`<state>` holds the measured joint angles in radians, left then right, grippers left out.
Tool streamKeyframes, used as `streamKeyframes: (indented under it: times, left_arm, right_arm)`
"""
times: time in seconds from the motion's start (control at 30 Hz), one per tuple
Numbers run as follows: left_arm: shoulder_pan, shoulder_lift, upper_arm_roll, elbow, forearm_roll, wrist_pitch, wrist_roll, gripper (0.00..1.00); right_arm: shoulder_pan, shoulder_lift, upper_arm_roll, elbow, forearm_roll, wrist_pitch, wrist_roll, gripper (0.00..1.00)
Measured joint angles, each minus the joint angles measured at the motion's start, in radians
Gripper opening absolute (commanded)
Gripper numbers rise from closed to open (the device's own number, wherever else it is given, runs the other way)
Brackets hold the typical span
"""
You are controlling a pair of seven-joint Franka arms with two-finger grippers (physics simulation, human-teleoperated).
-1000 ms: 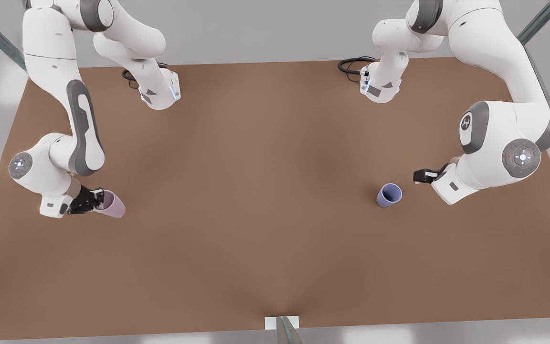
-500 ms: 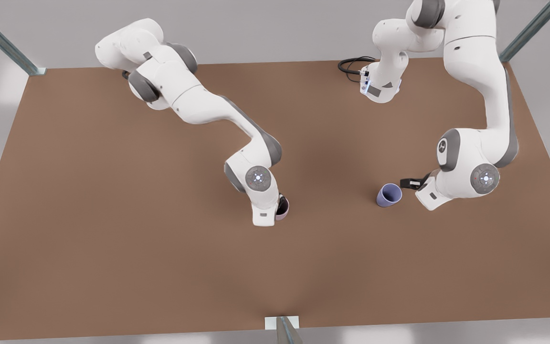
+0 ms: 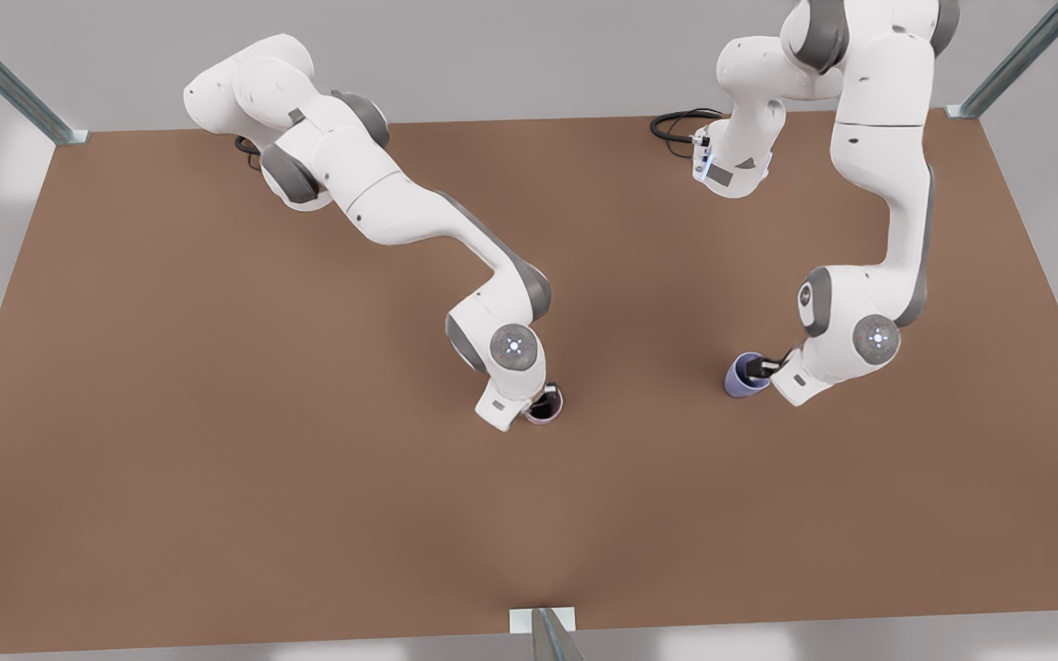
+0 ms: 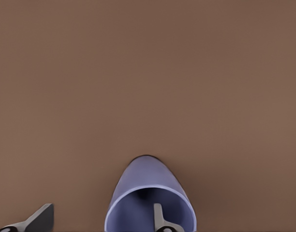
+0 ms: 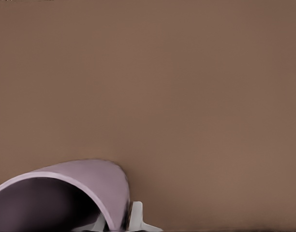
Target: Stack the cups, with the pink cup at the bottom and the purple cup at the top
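With one finger inside the small matte periwinkle-purple tapered cup (image 3: 746, 376) and one outside, the spread left end effector (image 4: 102, 221) risks tipping it when closing, while the right end effector (image 3: 543, 404) pinches the pale pink-mauve tapered cup (image 3: 547, 405) on the brown bench (image 3: 217, 477).

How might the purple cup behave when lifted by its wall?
The purple cup looks rigid, so the left gripper straddling its thin wall can probably pinch it. Smooth and tapered, it may slip. Small and hollow, it likely tips.
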<state>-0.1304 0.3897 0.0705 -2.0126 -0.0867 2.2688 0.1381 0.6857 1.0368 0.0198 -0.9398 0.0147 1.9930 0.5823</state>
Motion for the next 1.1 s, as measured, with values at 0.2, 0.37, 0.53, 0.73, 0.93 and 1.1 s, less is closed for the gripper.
streamKeyframes:
  times: [0.2,0.37,0.53,0.73,0.93,1.1]
  left_arm:
    - [0.0,0.011,0.0,-0.027,-0.002,0.074,0.014,0.96]
    - [0.0,0.012,0.0,-0.028,-0.001,0.092,0.022,0.55]
    - [0.0,0.016,-0.004,-0.028,-0.001,0.099,0.028,0.5]
    - [-0.007,0.025,-0.012,-0.028,-0.016,0.102,0.034,0.33]
    - [-0.009,0.027,-0.014,-0.028,-0.022,0.103,0.035,0.21]
    - [-0.008,-0.013,-0.04,0.005,-0.021,0.066,0.024,0.21]
  right_arm:
    - [-0.004,-0.012,-0.004,-0.011,-0.001,-0.006,0.126,0.81]
    - [-0.011,-0.036,-0.007,-0.035,0.001,-0.012,0.201,0.81]
    - [-0.02,-0.099,-0.01,-0.095,0.011,-0.012,0.254,0.83]
    - [-0.196,-0.47,-0.021,-0.331,0.019,-0.018,0.259,1.0]
    - [-0.67,-0.851,-0.024,-0.539,0.01,-0.158,0.074,1.0]
    - [-0.701,-0.797,-0.038,-0.464,-0.021,-0.274,-0.094,1.0]
